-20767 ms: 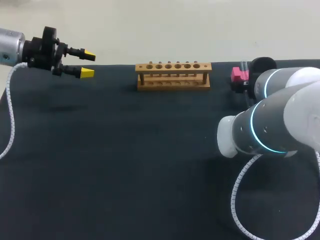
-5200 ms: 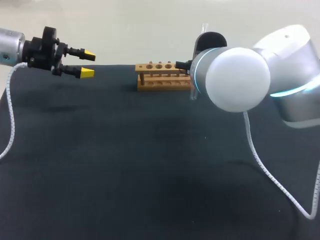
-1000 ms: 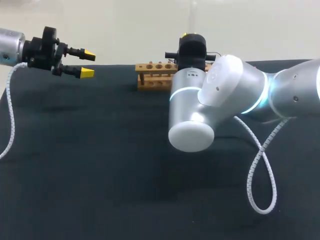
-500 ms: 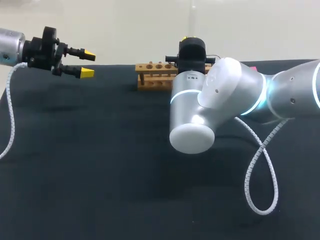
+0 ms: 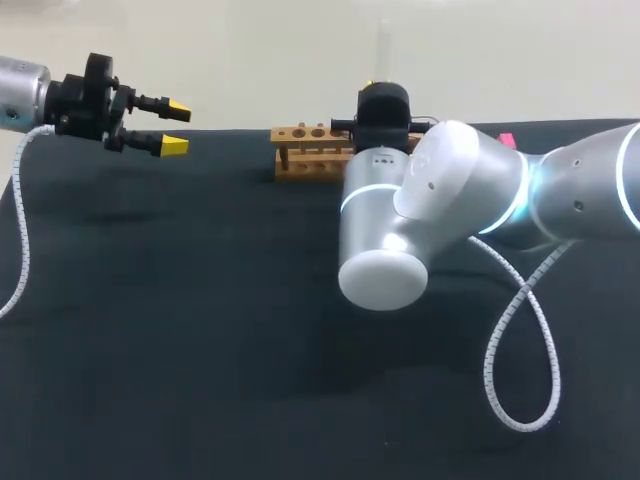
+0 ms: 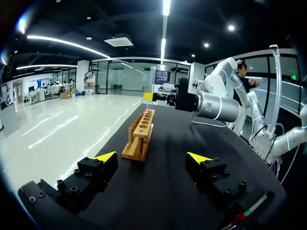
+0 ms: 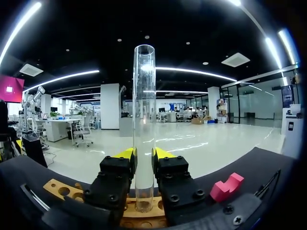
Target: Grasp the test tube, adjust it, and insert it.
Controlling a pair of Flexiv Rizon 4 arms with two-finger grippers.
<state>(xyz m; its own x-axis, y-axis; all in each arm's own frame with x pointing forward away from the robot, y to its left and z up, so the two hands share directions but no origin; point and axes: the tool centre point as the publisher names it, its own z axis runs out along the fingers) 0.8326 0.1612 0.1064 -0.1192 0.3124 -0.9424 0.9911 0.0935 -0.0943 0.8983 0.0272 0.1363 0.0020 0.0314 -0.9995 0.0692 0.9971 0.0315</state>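
Looking over the desk (image 5: 200, 330): well clear of the wooden rack (image 5: 310, 150) the left tool (image 6: 152, 157) gapes empty; just above the rack the right tool (image 7: 144, 154) pinches the upright test tube (image 7: 144, 96) low down. Thin glass, likely light, slick, brittle; a gentle grip suits.

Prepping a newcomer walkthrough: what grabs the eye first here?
The clear test tube, held upright in the right claw, its lower end down at the wooden rack at the table's far edge. Next, the big silver right arm stretched across the middle, while the left claw hangs open and empty at the far left.
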